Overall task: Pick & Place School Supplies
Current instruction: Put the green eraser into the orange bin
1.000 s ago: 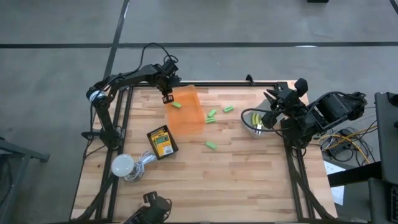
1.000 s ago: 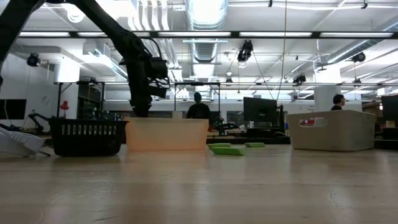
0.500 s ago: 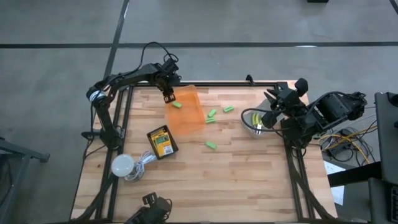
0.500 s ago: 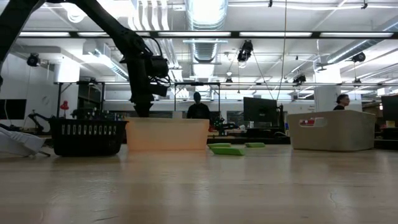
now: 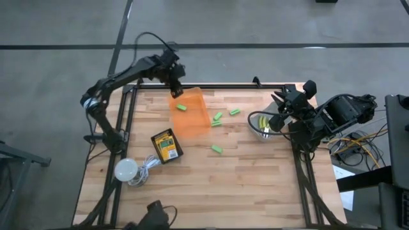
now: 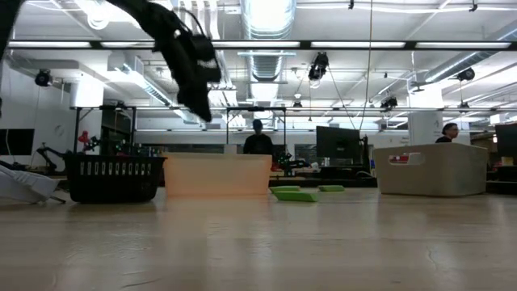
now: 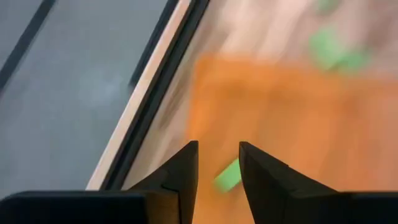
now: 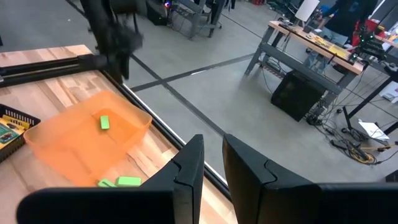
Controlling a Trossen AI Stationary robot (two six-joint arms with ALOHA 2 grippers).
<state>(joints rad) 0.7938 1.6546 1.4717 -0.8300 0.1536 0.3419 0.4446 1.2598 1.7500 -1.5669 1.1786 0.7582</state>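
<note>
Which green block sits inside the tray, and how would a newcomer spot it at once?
Find the orange translucent tray at the back of the wooden table, just below the left gripper. The green block lies alone inside its far end. Every other green block lies on bare wood to the tray's right.

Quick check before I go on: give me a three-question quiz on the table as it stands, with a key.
1. True or false: the left gripper, raised above the far edge of the orange tray, is clamped on a green block.
2. Where does the crayon box sit? A: inside the tray. B: in the black basket. C: beside the right arm.
3. How many green blocks lie inside the tray?

Key
1. False: its fingers are apart and hold nothing.
2. B.
3. One green block.
</note>
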